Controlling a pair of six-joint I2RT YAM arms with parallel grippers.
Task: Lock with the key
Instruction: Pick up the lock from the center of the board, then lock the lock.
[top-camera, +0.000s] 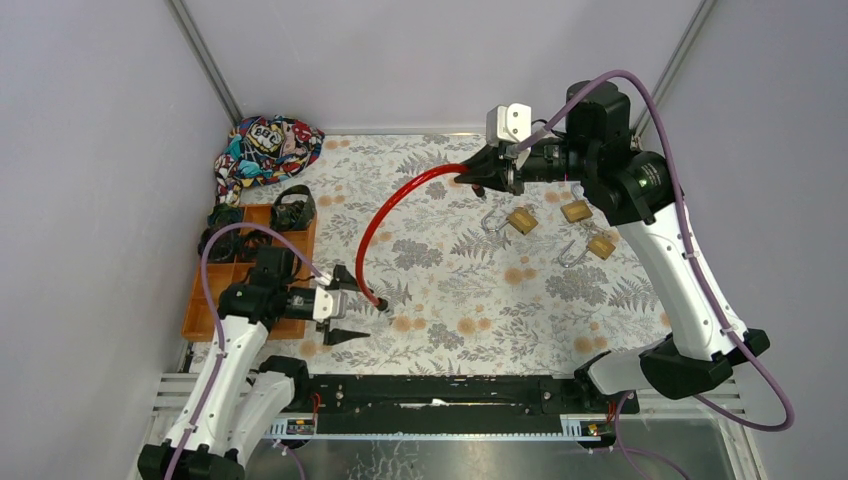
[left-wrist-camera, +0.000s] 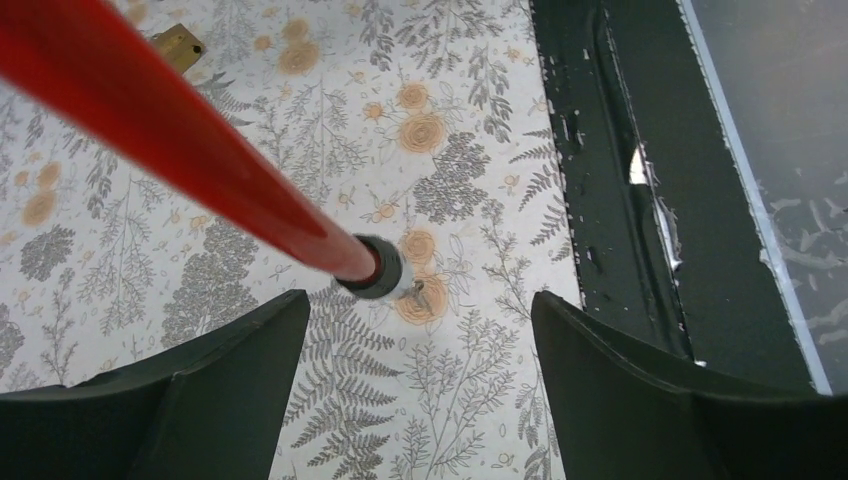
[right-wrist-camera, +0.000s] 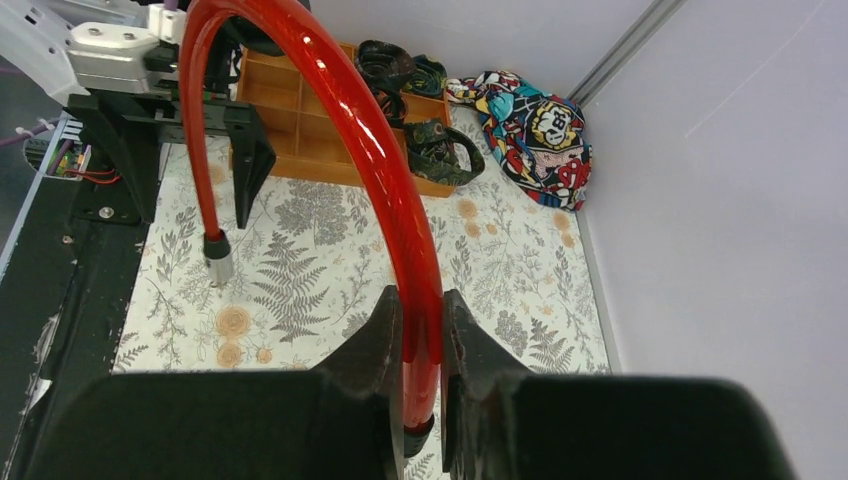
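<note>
Three brass padlocks (top-camera: 523, 220) on floral cloth (top-camera: 450, 300) | right fingers (right-wrist-camera: 375, 350) clamp glossy curved red cable (right-wrist-camera: 390, 170) | left fingers (left-wrist-camera: 230, 380) spread apart

Plain pale lilac-grey walls (top-camera: 420, 60) fill the top and both sides of the overhead frame, slanting aluminium frame posts (top-camera: 205, 60) mark the upper corners, a white fern-and-flower printed table covering (top-camera: 470, 300) spans the centre, and a black mounting rail (top-camera: 450, 392) crosses the bottom.
</note>
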